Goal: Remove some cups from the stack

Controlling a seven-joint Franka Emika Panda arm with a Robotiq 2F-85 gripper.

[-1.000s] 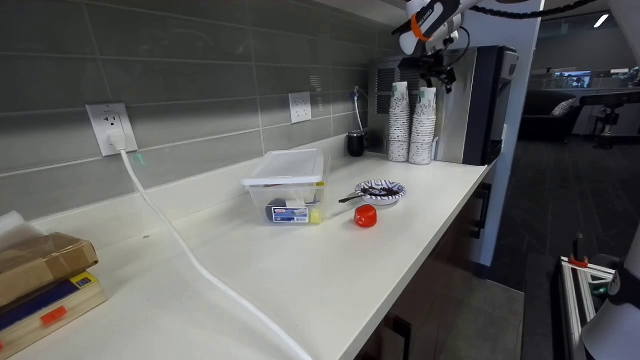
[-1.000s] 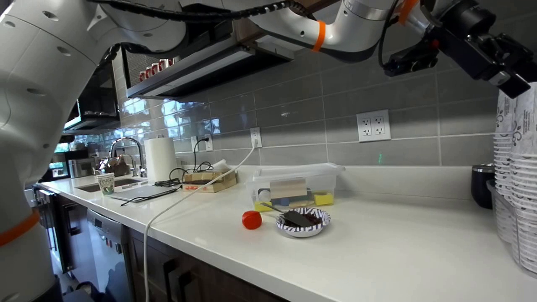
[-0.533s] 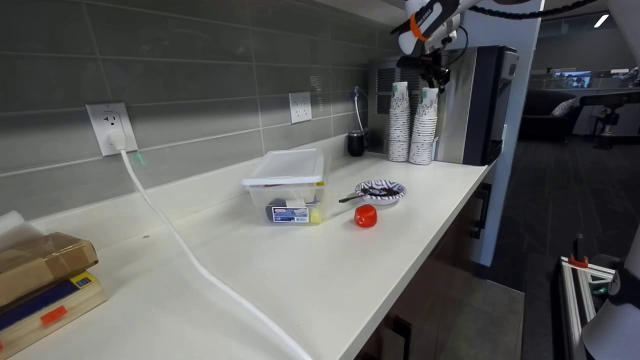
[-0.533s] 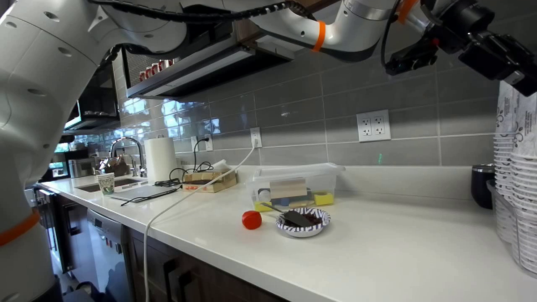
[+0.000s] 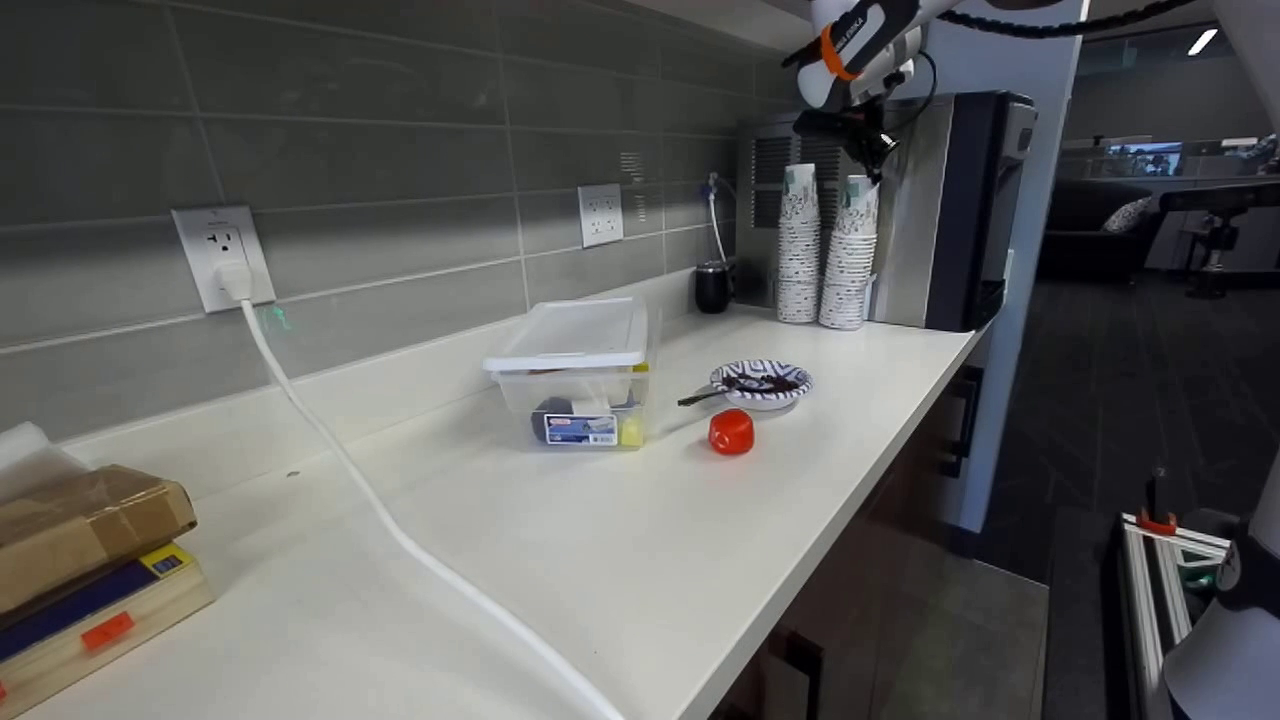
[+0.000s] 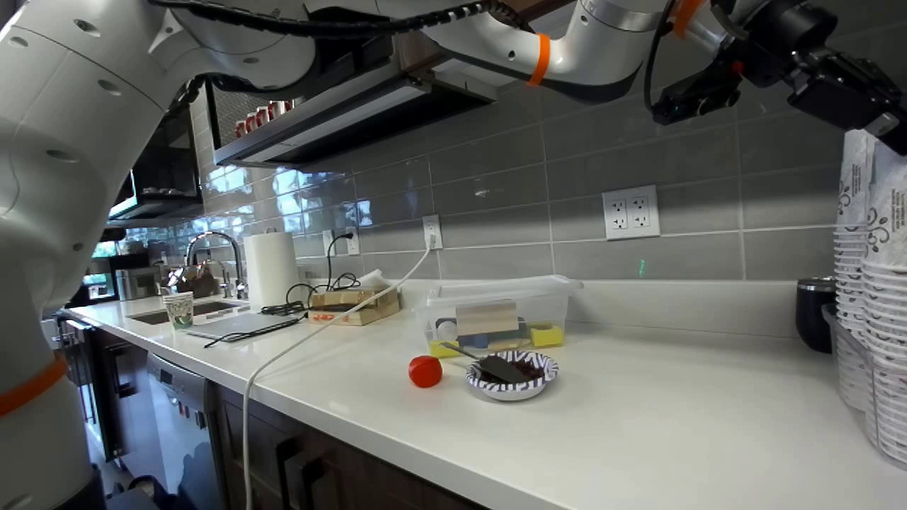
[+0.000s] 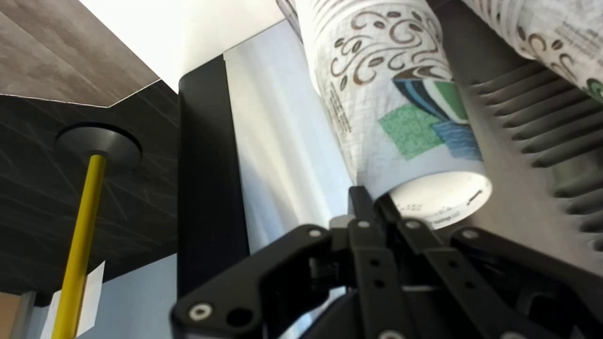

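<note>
My end effector (image 7: pixel 373 197), narrow, pinches base edge of top cup (image 7: pixel 400 108); stack (image 5: pixel 848 262) runs below, long axis near upright.

Looks like a kitchen: sink (image 6: pixel 205 309), faucet (image 6: pixel 237 256), dishwasher (image 6: pixel 178 425), paper towel roll (image 6: pixel 271 273) in an exterior view, tiled wall (image 5: pixel 380 180) in both exterior views. Can't tell whether home or office.
</note>
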